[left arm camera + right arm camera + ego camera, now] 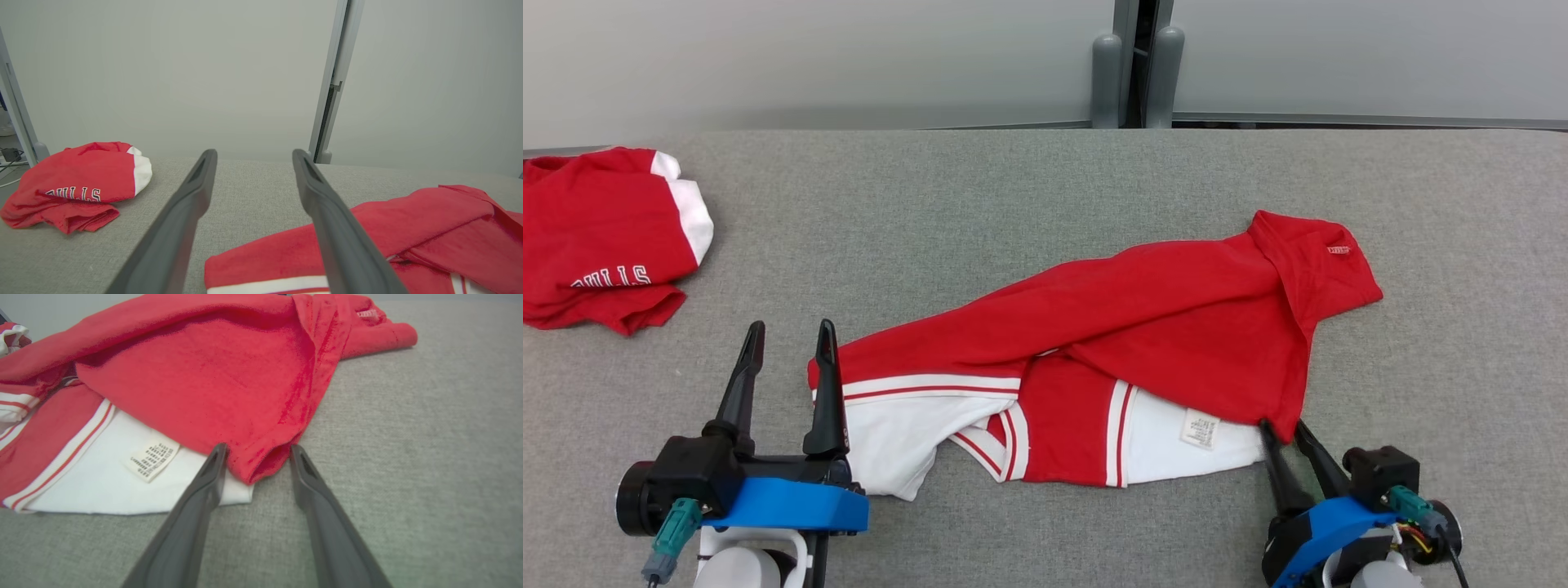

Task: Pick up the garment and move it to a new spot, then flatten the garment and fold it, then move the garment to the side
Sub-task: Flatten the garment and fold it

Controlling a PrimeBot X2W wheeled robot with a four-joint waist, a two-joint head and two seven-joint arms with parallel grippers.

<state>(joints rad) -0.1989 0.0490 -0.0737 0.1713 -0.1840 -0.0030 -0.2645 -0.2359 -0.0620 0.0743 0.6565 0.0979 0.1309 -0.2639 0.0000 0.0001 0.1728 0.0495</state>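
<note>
Head view: the garment [1160, 310] lies crumpled on the grey cloth surface [1013, 188], stretched between the two grippers. It is red, with white panels edged in red-and-white stripes along its near side, and a broad red layer is folded diagonally over the rest. The left gripper [791, 328] stands with its jaws spread wide and empty. Its inner finger is just at the garment's striped end, which lies mostly to the outside of the jaws. The right gripper [1282, 426] has its tips at the garment's near red corner, beside a white care label [1201, 429]. A second red shirt [596, 229] with white lettering lies well apart, beyond the left jaws on their outer side.

Left wrist view: the jaws gape with grey cloth and the garment's striped end showing between them. The garment [408, 220] lies under and past the right-hand finger, and the second shirt [81, 179] lies far off on the left-hand side.

Right wrist view: the jaws stand apart, astride the folded red corner of the garment [212, 375]. They are not clamped, and the fabric bulges between the tips. The care label [153, 459] lies on white fabric just outside the left-hand finger.
</note>
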